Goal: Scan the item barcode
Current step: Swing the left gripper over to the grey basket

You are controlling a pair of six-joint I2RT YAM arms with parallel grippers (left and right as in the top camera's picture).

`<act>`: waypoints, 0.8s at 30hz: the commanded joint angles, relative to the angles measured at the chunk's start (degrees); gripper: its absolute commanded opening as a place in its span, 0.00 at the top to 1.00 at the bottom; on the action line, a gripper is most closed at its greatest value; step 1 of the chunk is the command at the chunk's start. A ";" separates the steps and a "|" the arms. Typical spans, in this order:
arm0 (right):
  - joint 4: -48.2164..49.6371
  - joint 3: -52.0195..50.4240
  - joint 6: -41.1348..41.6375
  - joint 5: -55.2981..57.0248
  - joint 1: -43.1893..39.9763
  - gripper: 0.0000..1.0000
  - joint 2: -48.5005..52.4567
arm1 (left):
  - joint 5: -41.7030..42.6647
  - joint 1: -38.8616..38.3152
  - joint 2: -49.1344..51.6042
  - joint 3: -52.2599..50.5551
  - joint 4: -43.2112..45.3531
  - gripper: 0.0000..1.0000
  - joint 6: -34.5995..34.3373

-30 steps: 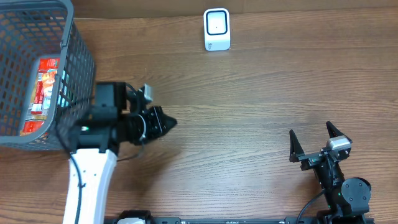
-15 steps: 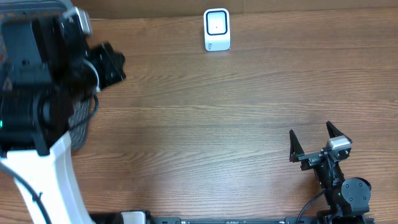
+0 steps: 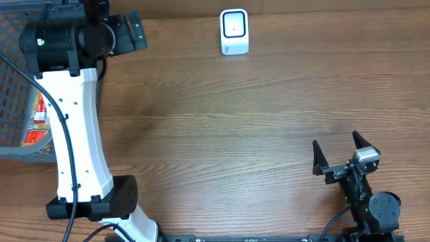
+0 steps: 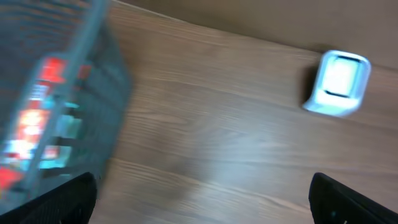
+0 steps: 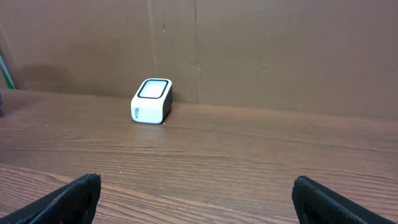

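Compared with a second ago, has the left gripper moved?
Yes. The left gripper moved up the overhead picture and leftward, now about level with the white scanner.

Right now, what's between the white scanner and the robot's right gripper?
Nothing: only bare wooden table lies between the white scanner and the right gripper. The overhead view shows it best.

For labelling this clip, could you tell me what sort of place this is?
Probably a mock shop checkout bench: a white barcode scanner stands on the wooden table, and a grey basket holds a red packaged item.
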 commanded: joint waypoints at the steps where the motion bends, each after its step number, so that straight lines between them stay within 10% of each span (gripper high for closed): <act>1: 0.26 -0.59 -0.09 -0.31 -0.37 0.00 -0.57 | -5.95 3.91 -0.24 1.09 1.51 0.00 2.51; 24: 0.28 -0.59 -0.07 -0.31 -0.37 0.00 -0.57 | 4.55 33.22 1.09 -3.37 6.23 0.00 -0.44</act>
